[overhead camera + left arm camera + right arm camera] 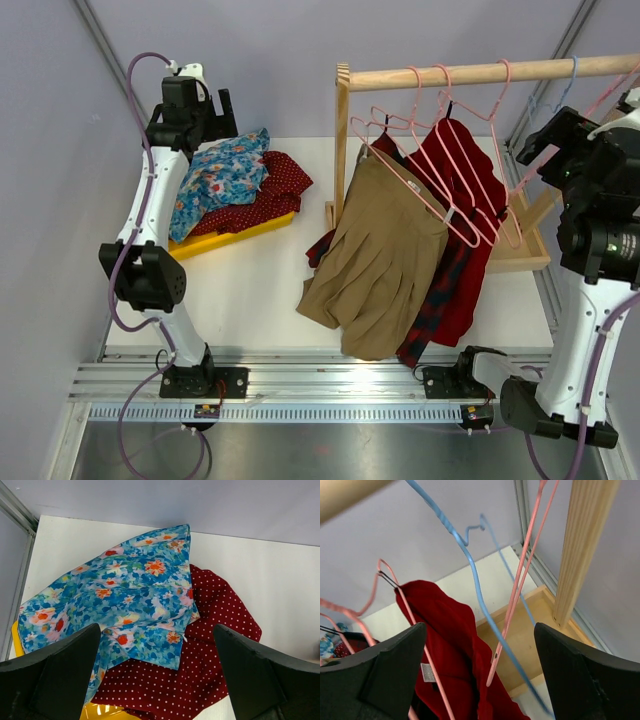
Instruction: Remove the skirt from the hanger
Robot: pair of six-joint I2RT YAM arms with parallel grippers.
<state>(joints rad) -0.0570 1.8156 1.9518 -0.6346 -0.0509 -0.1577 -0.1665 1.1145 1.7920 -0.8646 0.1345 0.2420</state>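
Observation:
A tan skirt (375,255) hangs from a pink hanger (400,165) on the wooden rail (480,72), left of a red garment (462,190) and a dark plaid piece (435,300). My right gripper (545,140) is high up at the rail's right end, apart from the tan skirt. In the right wrist view it (480,627) stands open, with a bare blue hanger (475,580) and a bare pink hanger (512,610) crossing the gap untouched, and the red garment (445,645) below. My left gripper (215,112) is open above a floral cloth (120,590).
The floral cloth (220,175) lies on a red dotted cloth (275,190) in a yellow tray (240,235) at the back left. The rack's wooden base (520,255) and its upright post (580,545) stand close to my right gripper. Several empty hangers hang on the rail.

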